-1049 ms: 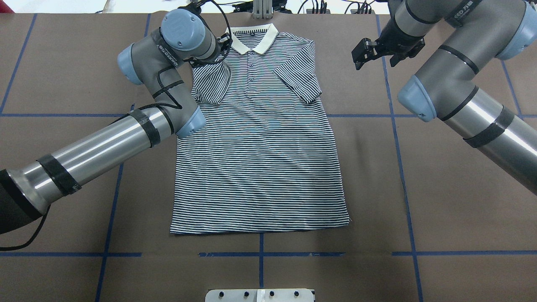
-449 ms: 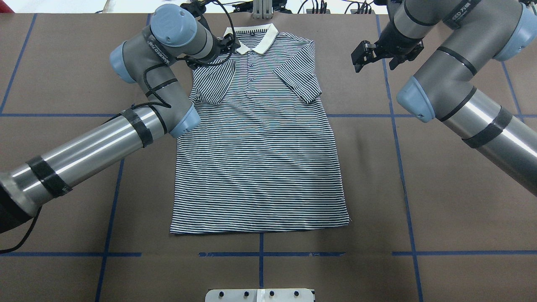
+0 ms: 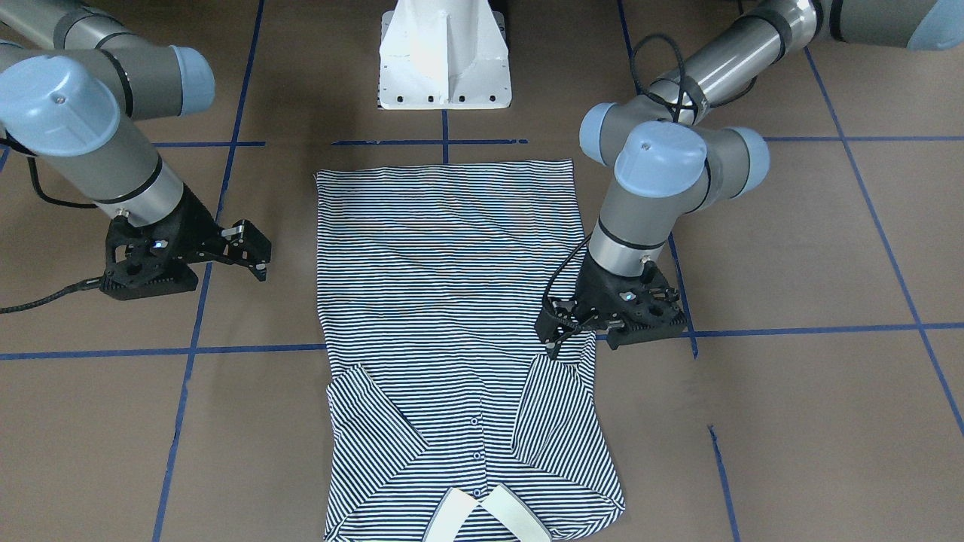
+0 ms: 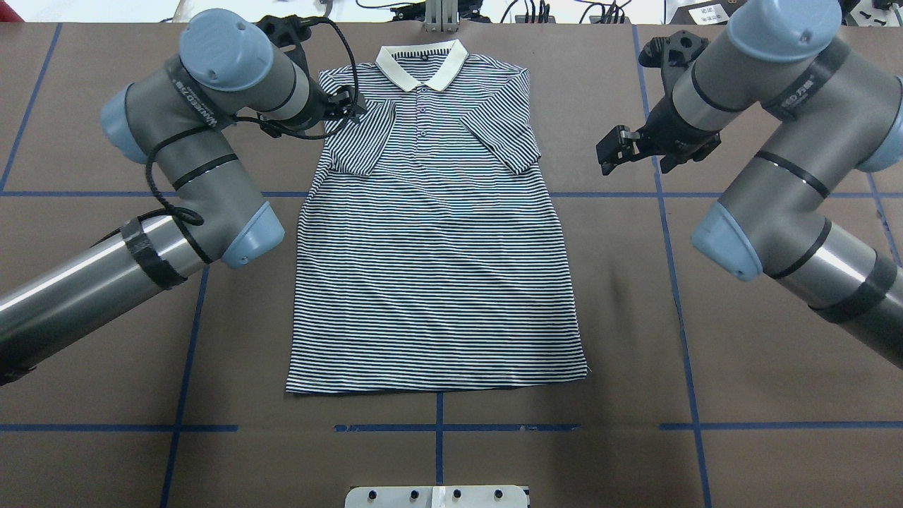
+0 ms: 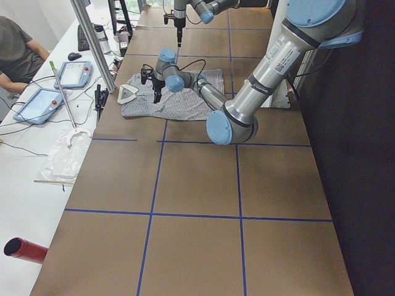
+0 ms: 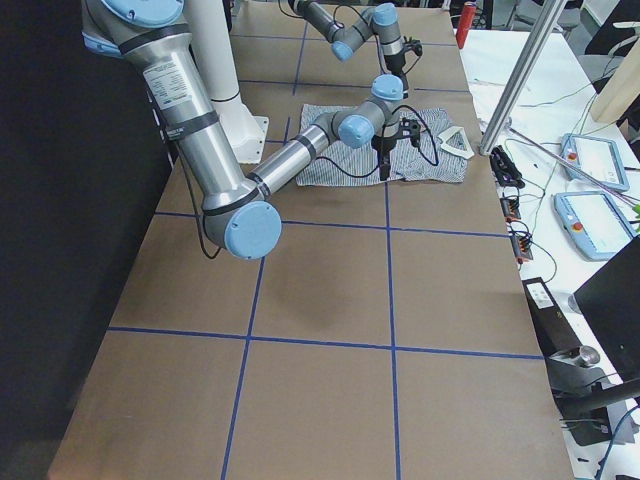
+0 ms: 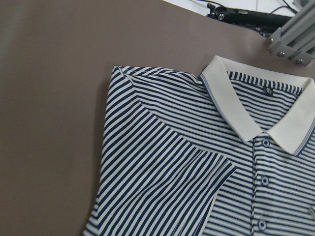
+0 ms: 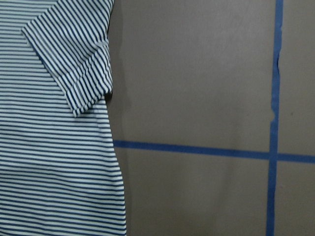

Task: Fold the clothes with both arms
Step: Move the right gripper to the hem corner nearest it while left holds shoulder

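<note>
Lying flat, the polo shirt (image 4: 437, 247) has the left gripper (image 4: 353, 104) at its shoulder, the right gripper (image 4: 605, 158) clear, both spread.

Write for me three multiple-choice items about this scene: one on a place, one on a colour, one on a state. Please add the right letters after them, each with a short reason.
1. Where is the right gripper?
A) inside a drawer
B) over bare table, beside the shirt
C) on a red cup

2. What colour is the collar?
A) red
B) white
C) black

3. How do the sleeves lie?
A) both folded in onto the body
B) both spread out flat on the table
C) both hanging over the table edge

Answers: 1 B, the overhead view shows it clear of the fabric. 2 B, it is plain white above the navy stripes. 3 A, each sleeve lies over the striped front.
</note>
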Motion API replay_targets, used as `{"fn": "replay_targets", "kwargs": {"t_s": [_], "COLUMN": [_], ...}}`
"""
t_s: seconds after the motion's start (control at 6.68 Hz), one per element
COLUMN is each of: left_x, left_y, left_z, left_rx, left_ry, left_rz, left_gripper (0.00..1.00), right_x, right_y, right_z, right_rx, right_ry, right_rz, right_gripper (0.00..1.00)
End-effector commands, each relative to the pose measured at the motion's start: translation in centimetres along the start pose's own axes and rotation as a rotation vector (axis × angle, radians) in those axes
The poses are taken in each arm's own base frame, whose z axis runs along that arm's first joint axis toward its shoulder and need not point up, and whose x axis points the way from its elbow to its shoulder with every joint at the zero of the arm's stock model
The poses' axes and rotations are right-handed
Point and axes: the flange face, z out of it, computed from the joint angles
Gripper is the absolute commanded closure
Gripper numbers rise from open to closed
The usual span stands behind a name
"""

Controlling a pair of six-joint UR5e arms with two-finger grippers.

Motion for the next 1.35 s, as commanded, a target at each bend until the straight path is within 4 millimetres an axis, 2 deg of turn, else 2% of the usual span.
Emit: {"fn": "replay_targets", "kwargs": {"t_s": [0.0, 0.15, 0.3, 0.45, 0.75, 0.9, 1.05, 1.2], "left_x": [-3.4, -3.8, -4.2, -4.4, -4.5, -4.5, -4.4, -3.8], "left_y": [3.6, 6.0, 6.7, 6.8, 6.8, 6.8, 7.0, 7.0], "left_z": [-6.0, -6.1, -6.1, -5.8, -5.7, -5.7, -5.6, -5.7], "left_rx": [-0.01, -0.033, -0.041, -0.045, -0.046, -0.047, -0.05, -0.052], "left_ry": [0.006, 0.013, 0.013, 0.006, 0.003, 0.005, 0.004, 0.012], "left_rz": [0.024, 0.041, 0.046, 0.046, 0.044, 0.044, 0.046, 0.041], "left_gripper": [0.0, 0.0, 0.0, 0.0, 0.0, 0.0, 0.0, 0.0], "right_x": [-4.8, -6.6, -8.0, -8.6, -8.9, -8.9, -8.5, -8.6], "right_y": [9.9, 13.8, 17.8, 21.1, 22.8, 23.4, 23.5, 23.7], "right_z": [3.9, 5.1, 6.4, 7.9, 9.5, 11.4, 12.4, 12.2], "right_rx": [0.025, -0.007, 0.0, -0.005, -0.038, -0.053, -0.068, -0.093], "right_ry": [0.028, -0.005, -0.023, -0.002, 0.025, 0.053, 0.071, 0.063], "right_rz": [0.04, 0.076, 0.08, 0.086, 0.074, 0.069, 0.07, 0.072], "right_gripper": [0.0, 0.0, 0.0, 0.0, 0.0, 0.0, 0.0, 0.0]}}
